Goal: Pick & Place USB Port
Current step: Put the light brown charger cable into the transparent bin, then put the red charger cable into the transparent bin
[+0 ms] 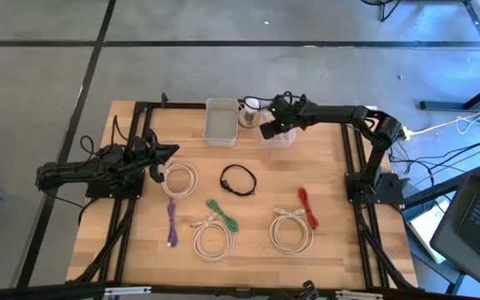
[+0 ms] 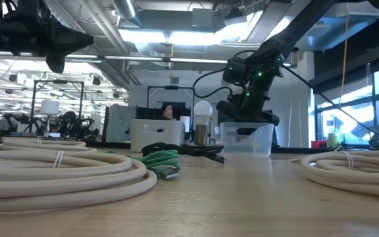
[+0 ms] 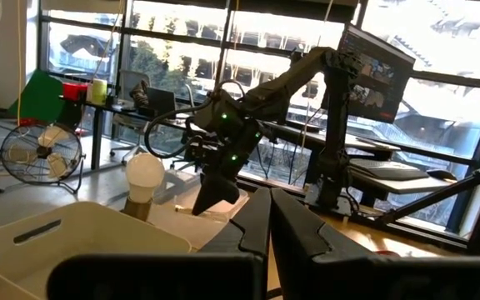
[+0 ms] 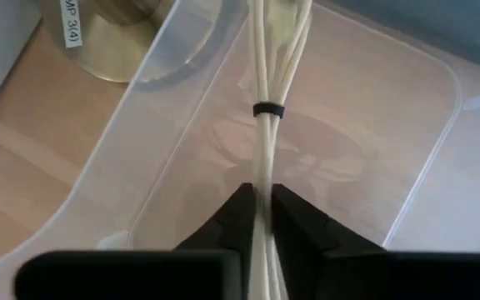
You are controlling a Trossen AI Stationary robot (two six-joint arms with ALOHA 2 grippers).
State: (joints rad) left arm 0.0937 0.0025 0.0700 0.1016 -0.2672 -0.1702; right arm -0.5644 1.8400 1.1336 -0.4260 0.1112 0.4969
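Observation:
A cream cable bundle (image 4: pixel 265 142), bound by a black tie (image 4: pixel 267 109), hangs from my right gripper (image 4: pixel 262 190) inside the clear bin (image 4: pixel 407 167). In the high view the right gripper (image 1: pixel 269 129) is over that clear bin (image 1: pixel 279 136) at the table's far edge. My left gripper (image 1: pixel 172 151) waits shut and holding nothing above the table's left side, beside a white cable coil (image 1: pixel 182 177); its fingers (image 3: pixel 269 200) point toward the bins. My right gripper pinches the cream cable bundle between its two fingers, on several strands just short of the black tie (image 4: pixel 264 177). The fingers come from above and point down along the strands. The bundle hangs below them into the clear bin; whether its lower end touches the floor I cannot tell.
A white opaque bin (image 1: pixel 221 122) and a light bulb on a brass base (image 1: pixel 248 112) stand left of the clear bin. Black (image 1: pixel 238 179), red (image 1: pixel 307 207), green (image 1: pixel 221 214), purple (image 1: pixel 172 221) and three white coiled cables (image 1: pixel 212 239) (image 1: pixel 292 231) lie on the table.

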